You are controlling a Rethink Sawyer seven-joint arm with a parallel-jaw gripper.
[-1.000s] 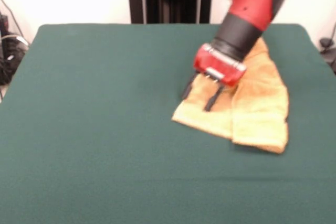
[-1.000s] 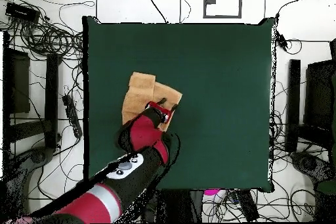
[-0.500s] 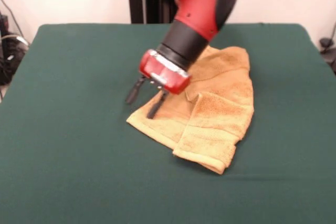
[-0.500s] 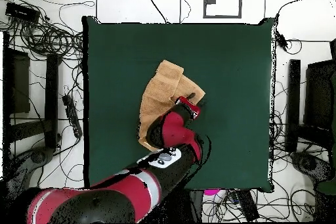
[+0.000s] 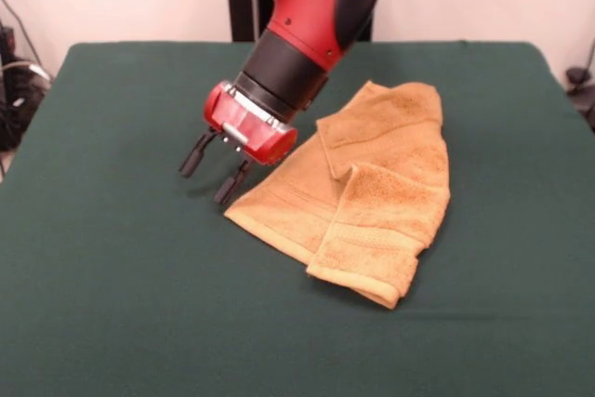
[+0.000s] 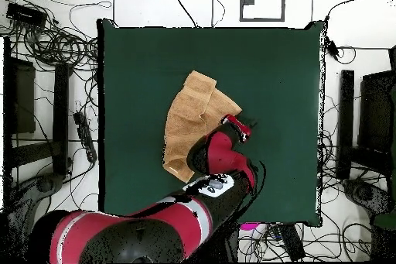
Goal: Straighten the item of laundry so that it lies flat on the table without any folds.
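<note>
Fingers (image 5: 212,172) spread, gripping nothing, just beside towel (image 5: 367,197) corner; towel on desk (image 5: 112,276) still folded over.

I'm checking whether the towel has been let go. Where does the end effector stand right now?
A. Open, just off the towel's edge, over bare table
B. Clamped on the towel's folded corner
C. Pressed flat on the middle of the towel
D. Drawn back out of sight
A: in the front view the end effector is open with its fingers spread over the green table, beside the edge of the towel and holding nothing.
</note>
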